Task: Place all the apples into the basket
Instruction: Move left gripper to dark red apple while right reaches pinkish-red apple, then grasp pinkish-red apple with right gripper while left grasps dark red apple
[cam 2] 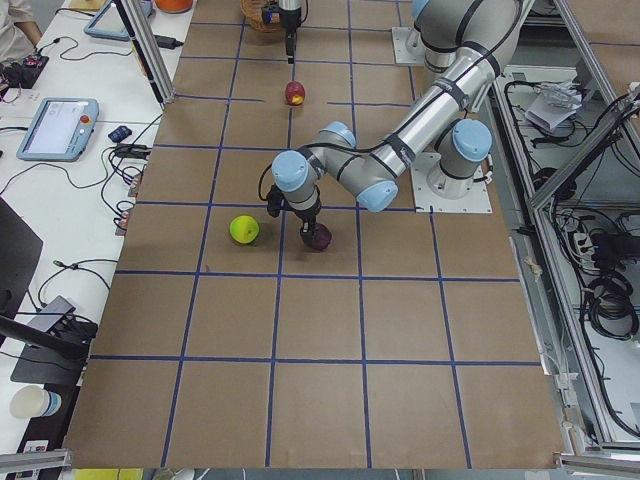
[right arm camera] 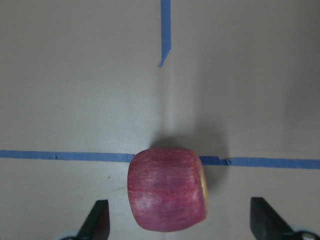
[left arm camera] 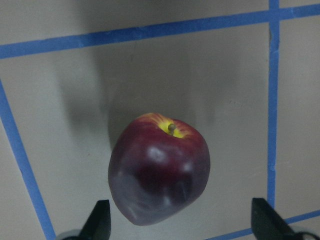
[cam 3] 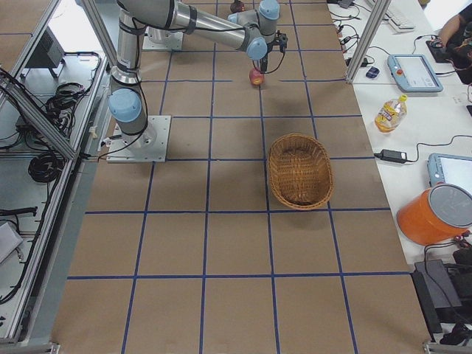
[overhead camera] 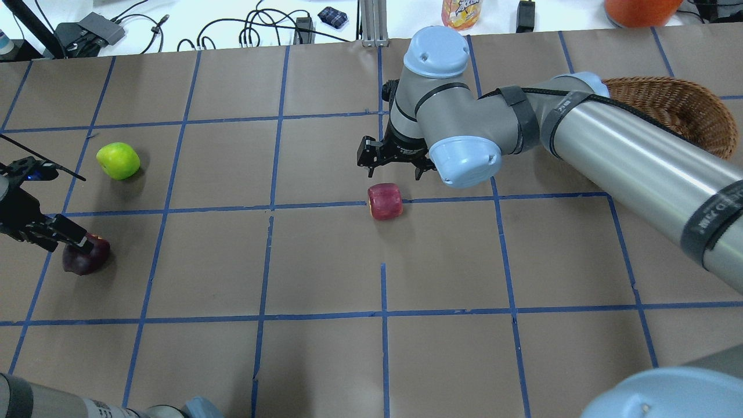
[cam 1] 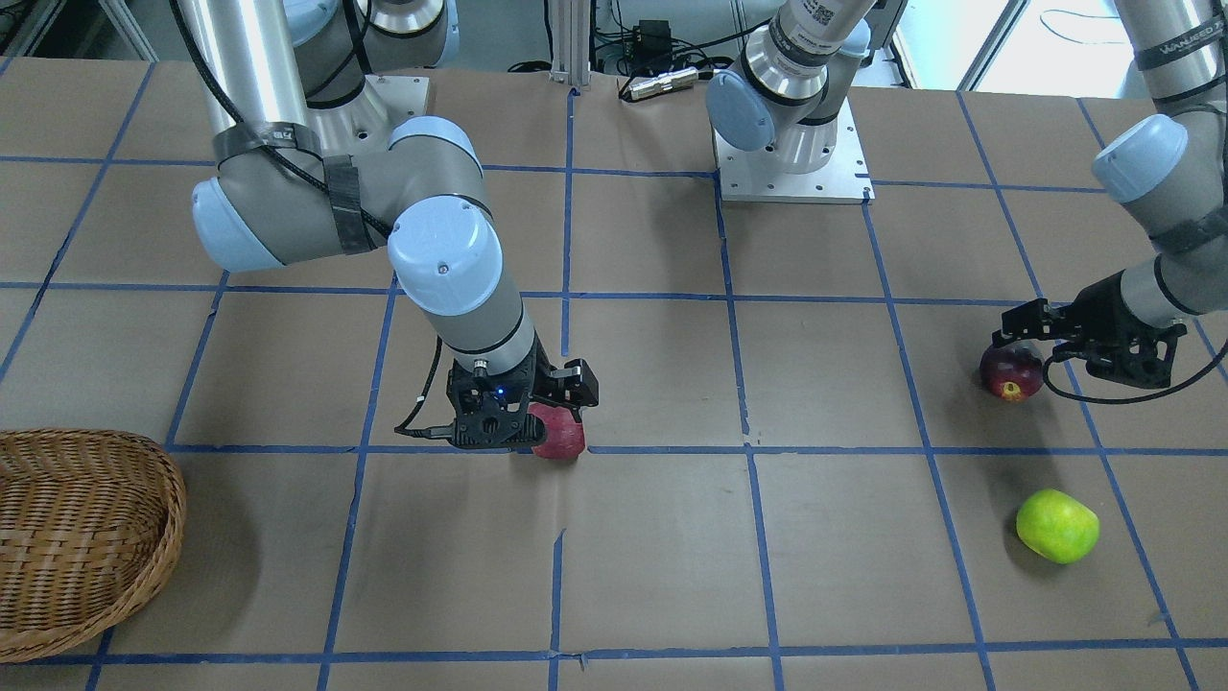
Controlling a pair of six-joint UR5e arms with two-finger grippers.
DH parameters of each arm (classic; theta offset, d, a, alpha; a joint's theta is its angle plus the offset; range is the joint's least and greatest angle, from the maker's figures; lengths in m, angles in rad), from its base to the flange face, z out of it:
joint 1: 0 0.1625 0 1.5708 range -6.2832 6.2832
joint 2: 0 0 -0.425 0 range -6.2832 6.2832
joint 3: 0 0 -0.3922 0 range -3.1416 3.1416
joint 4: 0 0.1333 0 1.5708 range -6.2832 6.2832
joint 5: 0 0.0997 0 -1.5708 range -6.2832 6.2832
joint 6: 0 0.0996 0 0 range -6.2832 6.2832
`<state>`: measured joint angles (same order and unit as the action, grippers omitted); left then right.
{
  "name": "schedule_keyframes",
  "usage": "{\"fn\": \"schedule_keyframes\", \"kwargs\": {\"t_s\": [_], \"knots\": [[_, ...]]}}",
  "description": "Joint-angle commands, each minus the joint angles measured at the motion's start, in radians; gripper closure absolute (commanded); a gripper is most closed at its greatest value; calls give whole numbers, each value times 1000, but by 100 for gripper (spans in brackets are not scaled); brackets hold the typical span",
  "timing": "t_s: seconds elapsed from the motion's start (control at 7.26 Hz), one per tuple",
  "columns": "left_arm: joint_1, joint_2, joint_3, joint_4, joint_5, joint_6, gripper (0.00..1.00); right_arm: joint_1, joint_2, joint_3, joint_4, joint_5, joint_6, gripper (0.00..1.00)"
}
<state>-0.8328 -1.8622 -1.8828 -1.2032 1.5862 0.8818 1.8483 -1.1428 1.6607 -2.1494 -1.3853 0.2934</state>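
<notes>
Red apple (right arm camera: 167,189) lies on its side at the lower centre of the right wrist view, my right claw (right arm camera: 181,222) spread wide over it. My left claw (left arm camera: 180,222) is spread over the maroon apple (left arm camera: 159,170). Firm, smooth, probably prone to rolling: I'd grip across the widest middle.

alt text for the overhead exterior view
Two open grippers hover by apples on a brown table: the right gripper by the red apple mid-table, the left gripper at the maroon apple at left. A green apple lies beyond it; the wicker basket is top right.
</notes>
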Motion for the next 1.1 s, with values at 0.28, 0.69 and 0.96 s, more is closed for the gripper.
{"fn": "schedule_keyframes", "kwargs": {"t_s": [0.28, 0.69, 0.96], "knots": [[1, -43, -113, 270, 1, 2, 0, 3, 69, -1, -17, 15, 1, 0], [-25, 20, -66, 139, -5, -27, 62, 3, 95, 2, -15, 45, 3, 0], [-290, 67, 110, -91, -46, -269, 62, 3, 107, 10, -18, 43, 6, 11]]}}
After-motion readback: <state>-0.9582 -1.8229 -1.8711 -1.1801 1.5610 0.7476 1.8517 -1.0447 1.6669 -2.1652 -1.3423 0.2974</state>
